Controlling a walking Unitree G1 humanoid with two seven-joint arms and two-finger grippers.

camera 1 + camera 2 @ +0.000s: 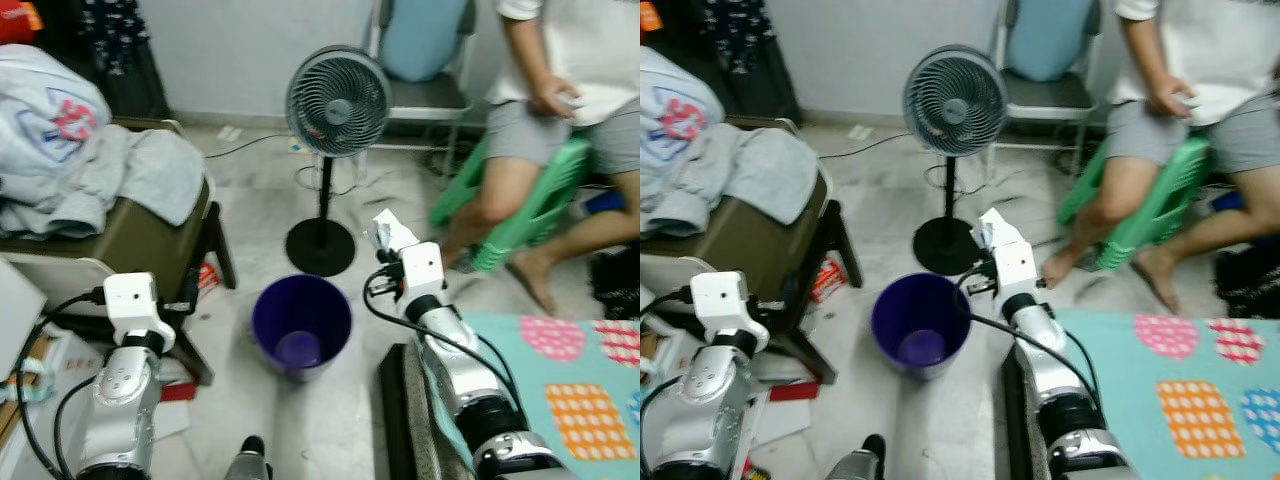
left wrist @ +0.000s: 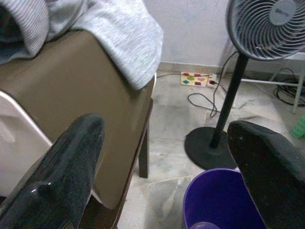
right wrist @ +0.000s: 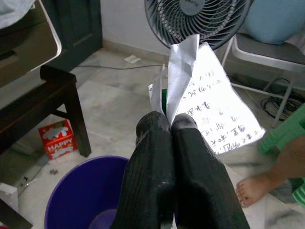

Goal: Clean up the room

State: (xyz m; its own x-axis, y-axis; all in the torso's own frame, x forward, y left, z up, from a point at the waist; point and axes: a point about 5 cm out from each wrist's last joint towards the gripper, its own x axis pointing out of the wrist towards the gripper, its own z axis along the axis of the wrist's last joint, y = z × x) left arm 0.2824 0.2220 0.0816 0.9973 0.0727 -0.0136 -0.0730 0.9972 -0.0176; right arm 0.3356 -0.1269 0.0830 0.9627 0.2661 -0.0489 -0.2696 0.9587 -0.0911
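A purple bin (image 1: 301,326) stands on the floor in front of me. My right gripper (image 3: 169,125) is shut on a creased white sheet of paper with handwriting, also seen as the white paper (image 1: 389,233) in the left eye view. It hangs just to the right of the bin's rim, a little above it. My left gripper (image 2: 167,157) is open and holds nothing, raised to the left of the purple bin (image 2: 224,200), beside a brown chair (image 2: 81,95).
A black standing fan (image 1: 334,110) is just behind the bin. The brown chair (image 1: 130,235) on the left carries grey clothes (image 1: 90,160). A person sits at the right on a green stool (image 1: 530,205), bare feet on the floor. A teal patterned mattress (image 1: 570,390) lies at the right. A red box (image 3: 58,138) sits under the chair.
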